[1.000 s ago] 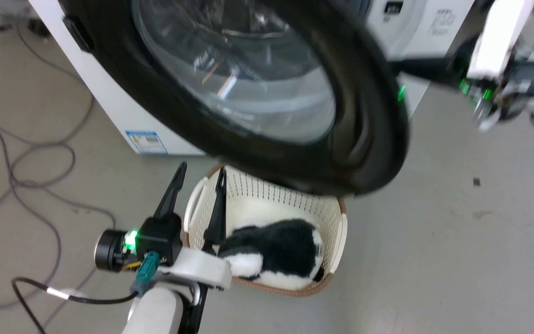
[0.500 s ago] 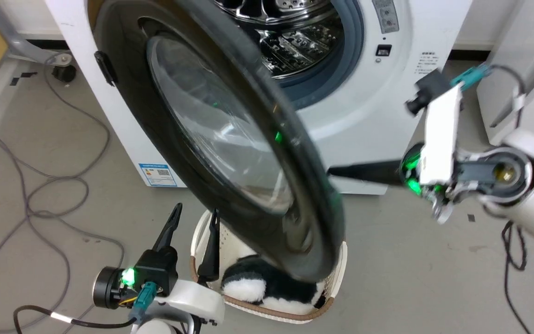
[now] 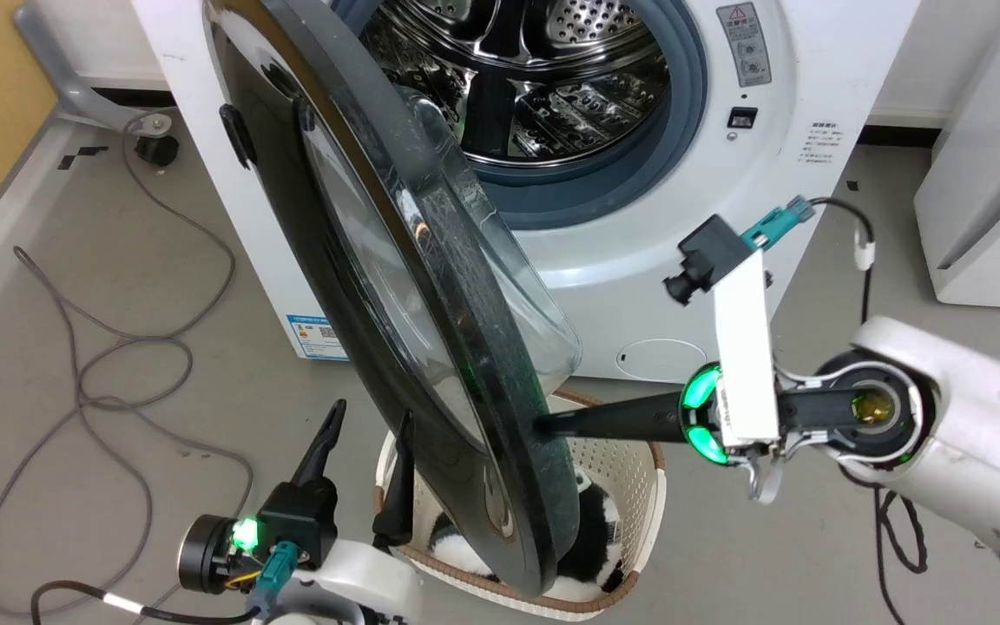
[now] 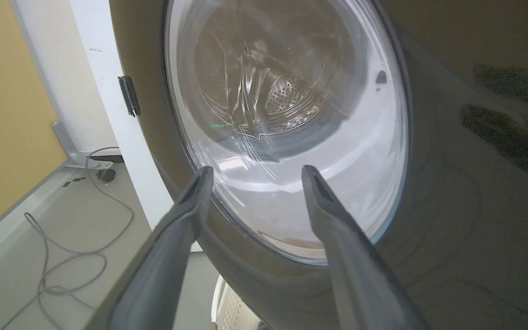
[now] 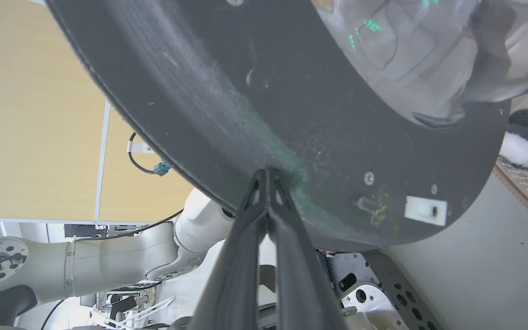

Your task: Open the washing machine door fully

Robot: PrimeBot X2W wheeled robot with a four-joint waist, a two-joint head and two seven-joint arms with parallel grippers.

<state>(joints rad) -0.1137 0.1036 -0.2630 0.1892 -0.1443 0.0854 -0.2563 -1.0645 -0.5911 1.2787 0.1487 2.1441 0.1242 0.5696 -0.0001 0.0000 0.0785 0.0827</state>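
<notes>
The washing machine door (image 3: 430,330), a big glossy black disc with a bulging clear glass bowl, stands swung roughly halfway out from the white washing machine (image 3: 691,252), hinged on its left. My right gripper (image 3: 543,425) is shut, its tips pressed against the door's inner face (image 5: 337,137) near the lower rim. The shut right gripper (image 5: 267,172) meets the matt black surface there. My left gripper (image 3: 365,417) stands open below the door's outer side, holding nothing. In the left wrist view the open left gripper (image 4: 252,172) points at the door's glass (image 4: 287,119).
A cream laundry basket (image 3: 639,486) holding a black-and-white plush toy (image 3: 595,529) sits on the floor under the door's lower edge. Grey cables (image 3: 118,365) loop over the floor at left. A white appliance (image 3: 995,200) stands at right. The steel drum (image 3: 543,78) is exposed.
The door has swung further open to the left, with my shut right gripper following against its inner face. The head camera has shifted too, showing more of the drum. Left gripper unchanged.
</notes>
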